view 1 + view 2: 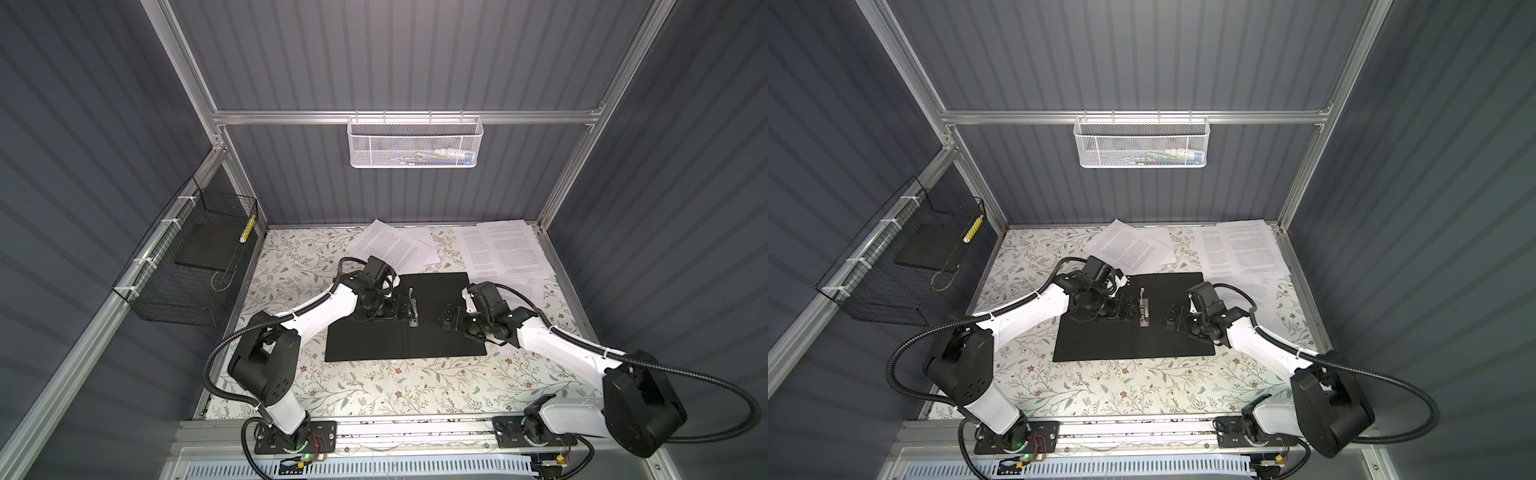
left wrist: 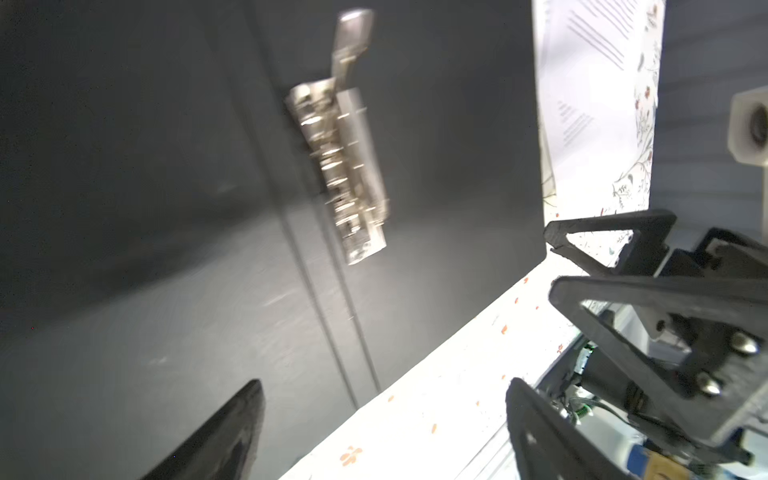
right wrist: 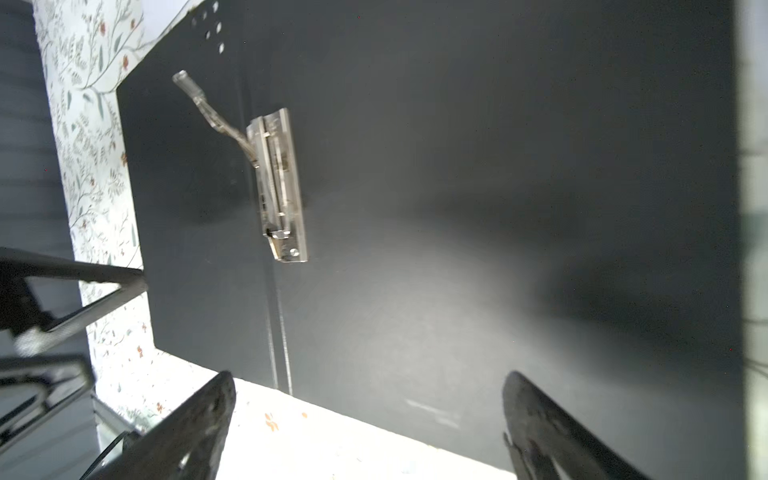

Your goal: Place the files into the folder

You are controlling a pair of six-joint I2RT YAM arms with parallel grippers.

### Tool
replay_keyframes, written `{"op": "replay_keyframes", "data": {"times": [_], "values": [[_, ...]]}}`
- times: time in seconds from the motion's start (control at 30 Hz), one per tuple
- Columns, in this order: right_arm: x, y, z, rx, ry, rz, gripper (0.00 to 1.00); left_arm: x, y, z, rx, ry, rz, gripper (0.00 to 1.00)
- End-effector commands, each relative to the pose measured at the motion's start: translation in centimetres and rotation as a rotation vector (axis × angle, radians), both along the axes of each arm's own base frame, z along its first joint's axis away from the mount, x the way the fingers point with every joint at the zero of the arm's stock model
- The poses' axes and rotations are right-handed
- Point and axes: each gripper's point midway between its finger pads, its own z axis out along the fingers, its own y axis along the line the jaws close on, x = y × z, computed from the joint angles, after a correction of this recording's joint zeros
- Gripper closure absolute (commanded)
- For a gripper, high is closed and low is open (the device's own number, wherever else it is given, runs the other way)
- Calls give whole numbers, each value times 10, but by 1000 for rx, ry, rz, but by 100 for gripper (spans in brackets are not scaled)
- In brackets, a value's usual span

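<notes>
The black folder (image 1: pixel 440 338) (image 1: pixel 1167 338) lies open and flat on the table, its metal clip (image 1: pixel 411 309) (image 1: pixel 1143 309) standing along the spine. My left gripper (image 1: pixel 406 308) (image 2: pixel 384 415) hovers just left of the clip, open and holding nothing. On the folder's right half, my right gripper (image 1: pixel 443 320) (image 3: pixel 370 399) is open too, with nothing between its fingers. The clip (image 2: pixel 338 137) (image 3: pixel 278 187) shows in both wrist views. The files, white printed sheets, lie loose behind the folder in one pile at the back middle (image 1: pixel 395 245) (image 1: pixel 1129 245) and another at the back right (image 1: pixel 503 249) (image 1: pixel 1241 249).
A black wire basket (image 1: pixel 166 286) holding a dark grey slab (image 1: pixel 203 249) hangs on the left wall. A white mesh basket (image 1: pixel 413 141) hangs on the back rail. The floral table cover (image 1: pixel 374 386) stretches in front of the folder.
</notes>
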Motion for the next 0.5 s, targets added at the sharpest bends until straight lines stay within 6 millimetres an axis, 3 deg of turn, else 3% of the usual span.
{"op": "replay_keyframes", "data": {"times": [0.0, 0.07, 0.2, 0.47], "values": [[0, -21, 10, -34, -31, -44, 1, 16, -1, -19, 129, -10, 48, 21], [0, -27, 21, -38, -83, -39, 1, 22, -11, -24, 137, -6, 49, 30], [-1, -33, 45, -2, -177, -4, 1, 34, -31, -31, 164, -16, 51, 37], [-9, -36, 44, 77, -215, -20, 1, 47, -41, -55, 251, 7, 72, 48]]}}
